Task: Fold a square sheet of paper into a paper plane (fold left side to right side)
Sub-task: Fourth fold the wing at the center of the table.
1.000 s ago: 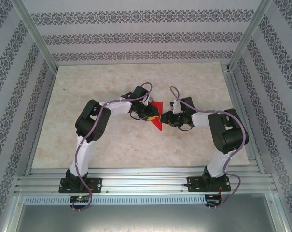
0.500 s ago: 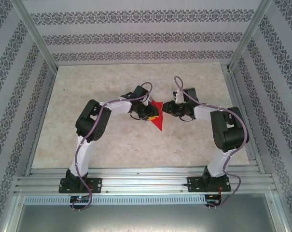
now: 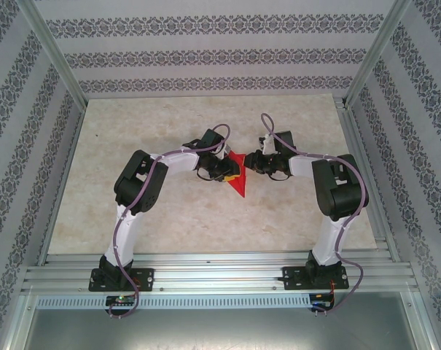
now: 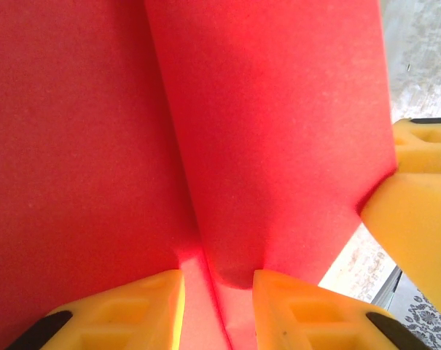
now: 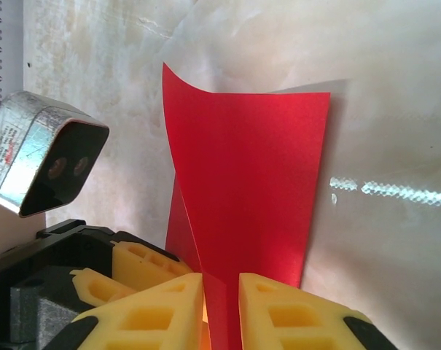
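Right gripper (image 5: 221, 281): jaws narrow, with the lower edge of the sheet of paper (image 5: 249, 189) in the slim gap. Cannot tell if they clamp it. Left gripper (image 4: 219, 281): jaws part open, at a rounded fold of the red sheet. Sheet is partly folded, one flap curling up off the pale marbled table (image 5: 395, 109). In the top view it is a red wedge at frame centre, between both grippers. Silver wrist camera (image 5: 49, 157) at left of the right wrist view, label too blurred to read.
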`<state>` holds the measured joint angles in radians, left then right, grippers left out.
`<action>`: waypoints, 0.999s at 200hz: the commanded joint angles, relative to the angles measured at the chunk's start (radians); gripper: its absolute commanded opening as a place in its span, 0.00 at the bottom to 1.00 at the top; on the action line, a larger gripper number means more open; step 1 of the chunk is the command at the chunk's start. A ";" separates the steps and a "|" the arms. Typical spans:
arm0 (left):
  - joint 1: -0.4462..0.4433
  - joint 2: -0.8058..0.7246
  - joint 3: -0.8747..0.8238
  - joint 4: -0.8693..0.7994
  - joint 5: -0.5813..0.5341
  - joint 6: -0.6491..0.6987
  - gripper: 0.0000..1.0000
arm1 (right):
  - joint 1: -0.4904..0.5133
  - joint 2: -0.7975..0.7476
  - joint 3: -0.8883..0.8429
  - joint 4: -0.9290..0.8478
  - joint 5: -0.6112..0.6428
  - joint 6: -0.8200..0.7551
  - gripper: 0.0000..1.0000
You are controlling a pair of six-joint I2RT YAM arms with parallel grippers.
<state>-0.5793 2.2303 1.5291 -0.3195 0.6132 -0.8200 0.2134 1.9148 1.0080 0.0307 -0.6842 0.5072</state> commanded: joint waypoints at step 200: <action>-0.014 0.088 -0.035 -0.055 -0.090 0.028 0.33 | 0.008 0.105 0.073 -0.106 0.076 -0.059 0.01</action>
<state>-0.5793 2.2303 1.5291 -0.3191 0.6132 -0.8200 0.2138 1.9953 1.0615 -0.0448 -0.6384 0.4763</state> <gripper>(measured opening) 0.328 0.044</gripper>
